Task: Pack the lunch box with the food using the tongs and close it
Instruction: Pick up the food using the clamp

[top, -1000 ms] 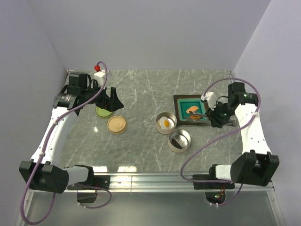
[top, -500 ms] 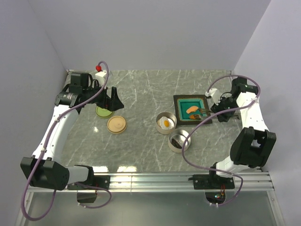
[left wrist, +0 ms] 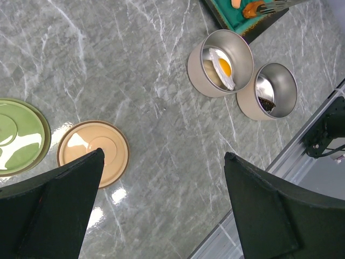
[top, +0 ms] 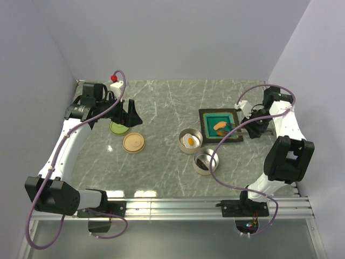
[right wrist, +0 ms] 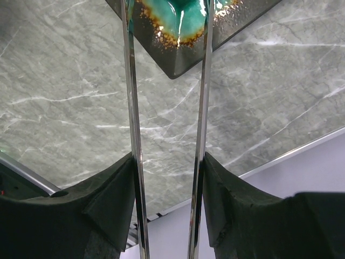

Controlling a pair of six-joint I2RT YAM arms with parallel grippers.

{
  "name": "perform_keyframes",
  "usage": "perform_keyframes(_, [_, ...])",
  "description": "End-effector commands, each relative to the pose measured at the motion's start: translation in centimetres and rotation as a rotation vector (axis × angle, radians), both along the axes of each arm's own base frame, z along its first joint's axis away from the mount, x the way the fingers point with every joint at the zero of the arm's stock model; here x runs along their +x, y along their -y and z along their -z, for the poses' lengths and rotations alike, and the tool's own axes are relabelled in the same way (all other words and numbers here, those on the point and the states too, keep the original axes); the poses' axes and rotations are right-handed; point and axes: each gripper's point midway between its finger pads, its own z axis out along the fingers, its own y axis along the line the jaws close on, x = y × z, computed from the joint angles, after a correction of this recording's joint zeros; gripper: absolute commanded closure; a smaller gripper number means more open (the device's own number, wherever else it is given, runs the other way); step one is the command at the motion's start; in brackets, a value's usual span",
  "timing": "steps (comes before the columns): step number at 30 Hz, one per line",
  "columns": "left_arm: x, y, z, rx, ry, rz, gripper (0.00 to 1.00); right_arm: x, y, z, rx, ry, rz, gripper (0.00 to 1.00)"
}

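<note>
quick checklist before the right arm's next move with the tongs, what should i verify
1. Slim silver metal tongs held by the right gripper: ok, both arms sit between its fingers.
2. Tong tips reach the orange-brown toy food piece on the square teal tray: ok. Whether they clasp it: cannot tell.
3. Round metal tin holding the white fried egg is open: ok.
4. Second round metal tin is open: ok, with dark bits inside.
5. Tan round lid and green round lid lie apart from the tins: ok.
6. Left gripper open, holding nothing: ok.
</note>
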Motion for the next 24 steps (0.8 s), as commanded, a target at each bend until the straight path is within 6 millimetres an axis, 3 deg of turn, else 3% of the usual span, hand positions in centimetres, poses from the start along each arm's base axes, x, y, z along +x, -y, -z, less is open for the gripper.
perform_keyframes(1, [0.7,0.2,-1.6,-0.017,0.054,0.012,0.01,0.0,-0.5,-0.1,0.003,-0.002,-0.034,0.45])
perform_keyframes(13, [0.7,0.2,-1.7,-0.019,0.057,0.013,0.01,-1.4,-0.9,0.8,0.010,-0.075,-0.045,0.48])
perform_keyframes(24, [0.9,0.2,-1.8,-0.016,0.059,0.010,0.01,0.3,-1.2,0.8,0.022,-0.050,0.009,0.63])
